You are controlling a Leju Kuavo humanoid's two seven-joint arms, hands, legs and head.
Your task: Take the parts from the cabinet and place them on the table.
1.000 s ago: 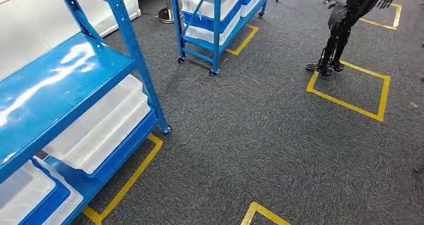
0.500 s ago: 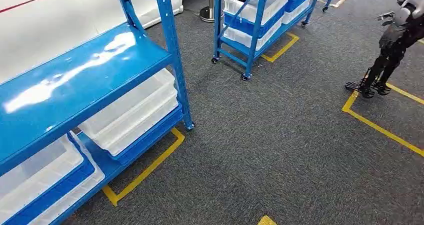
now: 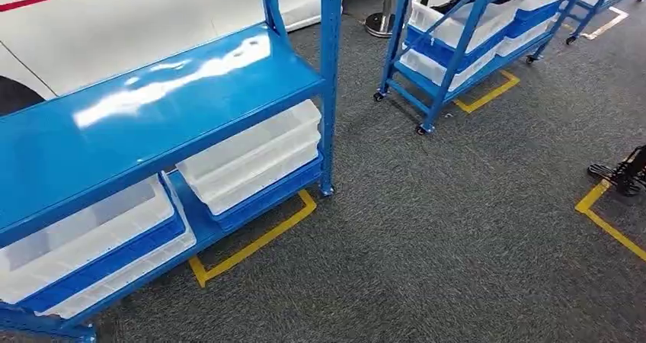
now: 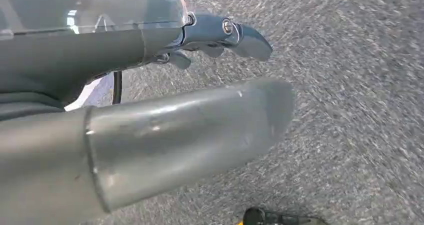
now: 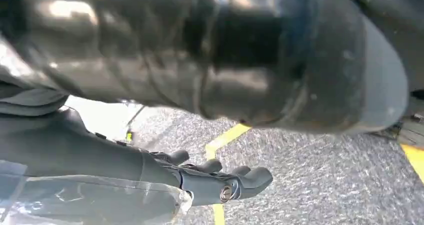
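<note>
Blue steel shelving stands on the left of the head view, its glossy upper shelf bare and catching the ceiling light. On the level beneath sit translucent white bins stacked with blue ones: one stack near the corner post, another further along toward the near end, just beside the first. What lies inside these bins cannot be told through the cloudy plastic. Yellow floor tape runs on the grey carpet around the foot of the shelving. Well apart, further back, a second blue rack on castors carries more white and blue bins, and something dark lies across the top of one; whether it is one of the parts cannot be told. A white panel with a red stripe rises behind the near shelving. In the left wrist view the left hand hangs over the carpet, thumb and dark fingers held straight and apart, with nothing between them. In the right wrist view the right hand likewise hangs above carpet and yellow tape, its fingers loosely extended and empty.
</note>
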